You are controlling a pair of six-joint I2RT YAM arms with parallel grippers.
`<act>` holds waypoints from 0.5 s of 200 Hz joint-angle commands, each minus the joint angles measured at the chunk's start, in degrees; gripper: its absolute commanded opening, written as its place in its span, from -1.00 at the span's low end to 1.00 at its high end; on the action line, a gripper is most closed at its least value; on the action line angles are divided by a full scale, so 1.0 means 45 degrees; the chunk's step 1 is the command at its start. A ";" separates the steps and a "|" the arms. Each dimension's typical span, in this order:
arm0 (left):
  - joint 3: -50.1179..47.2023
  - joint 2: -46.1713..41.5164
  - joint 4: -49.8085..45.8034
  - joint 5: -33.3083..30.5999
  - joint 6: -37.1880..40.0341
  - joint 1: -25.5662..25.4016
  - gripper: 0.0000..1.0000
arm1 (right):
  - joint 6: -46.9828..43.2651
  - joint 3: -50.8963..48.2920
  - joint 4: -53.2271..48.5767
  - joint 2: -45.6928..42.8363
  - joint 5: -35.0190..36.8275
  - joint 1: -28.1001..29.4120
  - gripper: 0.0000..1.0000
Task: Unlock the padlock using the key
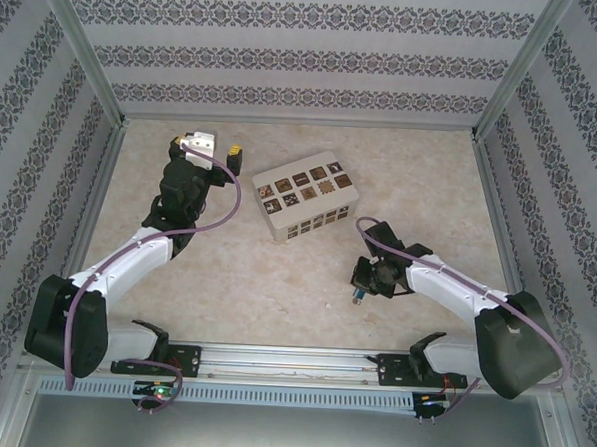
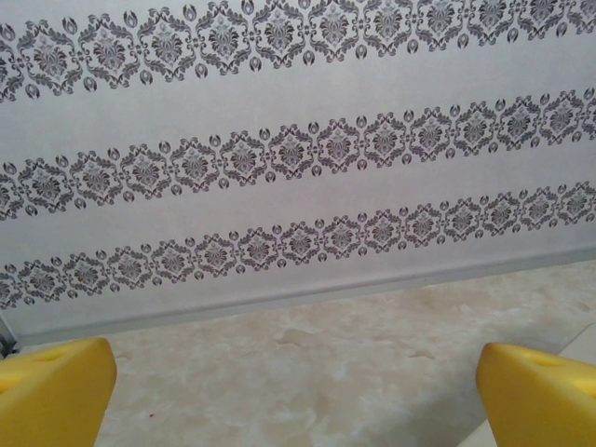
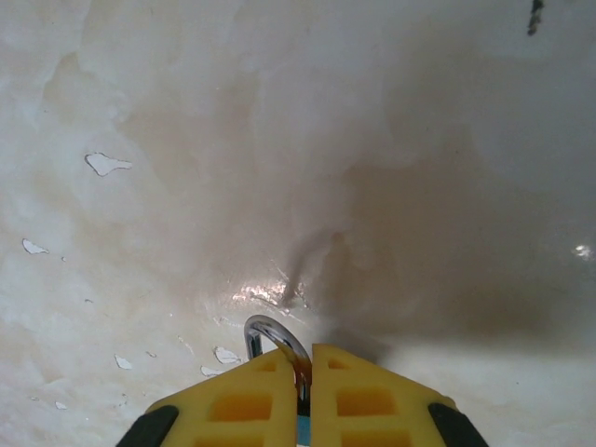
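Observation:
My right gripper (image 3: 305, 358) is shut on the padlock (image 3: 270, 331). Its silvery shackle sticks out past the yellow fingertips (image 3: 247, 391), and a sliver of blue body shows between them, just above the tabletop. In the top view the right gripper (image 1: 366, 279) sits right of centre, pointing down and left, with the padlock (image 1: 358, 296) at its tip. A thin dark piece, which looks like the key (image 3: 535, 15), lies on the table further off; in the top view the key (image 1: 326, 305) is a faint speck. My left gripper (image 1: 208, 147) is open and empty at the back left, facing the wall.
A cream box (image 1: 308, 196) with dark brown patterned squares stands at the middle back of the table. Patterned walls (image 2: 298, 140) close the table in at the back and both sides. The left gripper's yellow fingers (image 2: 51, 396) hang over bare tabletop near the back wall.

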 commanded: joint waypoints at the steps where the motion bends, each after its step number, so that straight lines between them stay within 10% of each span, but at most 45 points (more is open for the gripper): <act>1: -0.0219 0.0041 0.0709 -0.0241 0.0206 0.0205 0.99 | 0.0021 0.0349 0.0089 0.0035 0.0122 0.0123 -0.72; 100: -0.0191 0.0089 0.0811 -0.0169 -0.0088 0.0374 0.99 | -0.0404 0.0795 -0.0874 -0.1235 0.0620 -0.0329 -0.37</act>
